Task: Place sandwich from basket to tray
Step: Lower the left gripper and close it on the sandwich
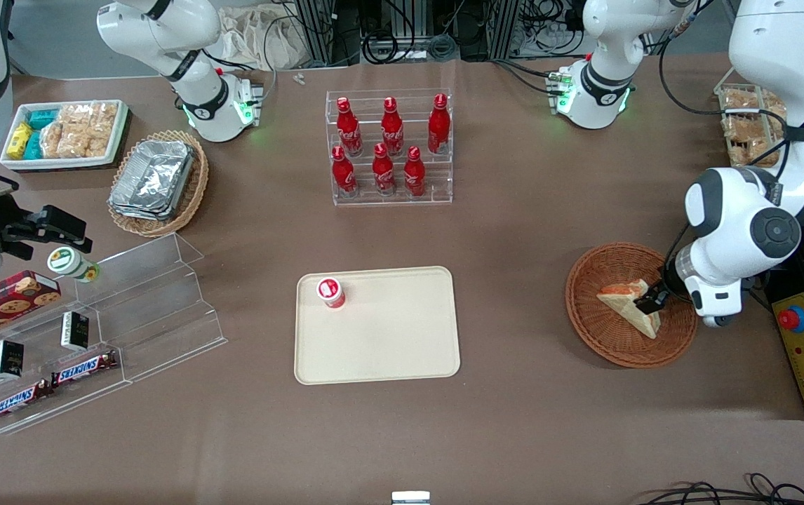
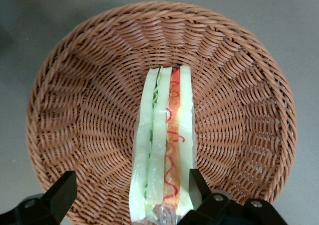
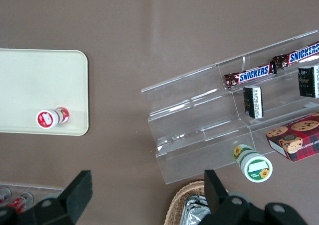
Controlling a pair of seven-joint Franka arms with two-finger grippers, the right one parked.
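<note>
One red-capped cup (image 1: 330,292) stands on the tray (image 1: 388,337) at mid-tabletop (image 1: 514,224). Toward the working arm's end sits the basket (image 1: 602,330), well apart from the tray, with the sandwich (image 1: 630,303) lying in it. At the sandwich, the end effector (image 1: 649,301) has its fingers (image 2: 62,192) spread apart, both pads clear of the wrapped wedge.
</note>
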